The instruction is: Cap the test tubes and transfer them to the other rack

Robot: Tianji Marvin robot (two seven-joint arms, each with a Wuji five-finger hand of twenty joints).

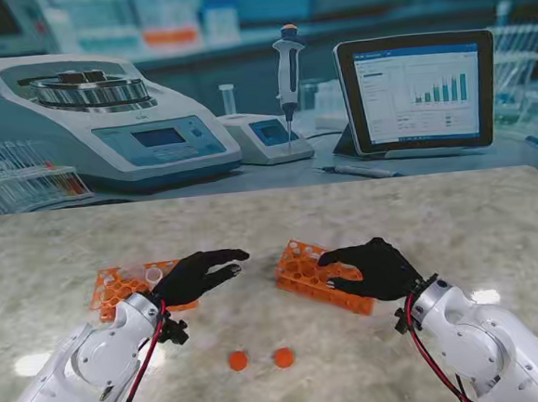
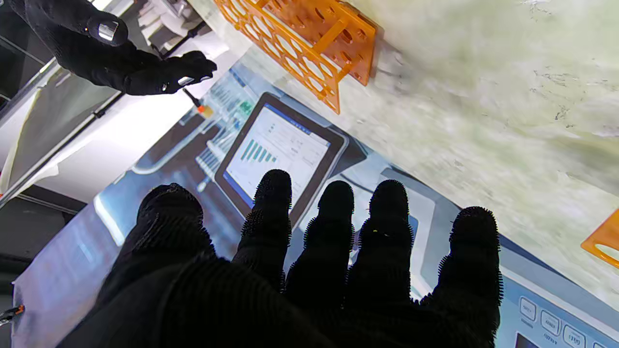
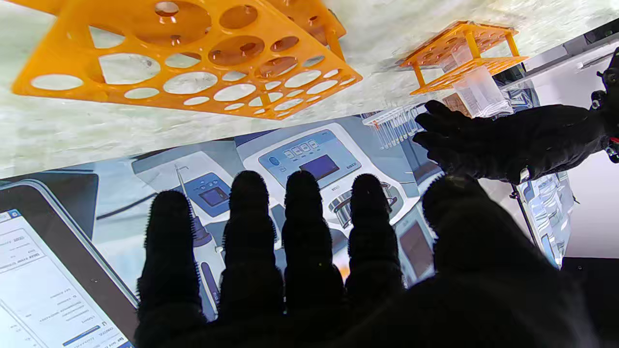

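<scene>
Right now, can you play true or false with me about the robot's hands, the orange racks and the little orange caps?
1. Two orange caps lie on the table nearer to me than both racks. True.
2. The left hand is holding a cap. False: its fingers are spread and it holds nothing.
3. A clear test tube stands in the left rack. True.
4. The right rack is full of tubes. False: no tubes show in its holes.
5. The right hand is open over the right rack. True.
6. The tube already has an orange cap on. False: its top shows clear and open, and both caps are on the table.
</scene>
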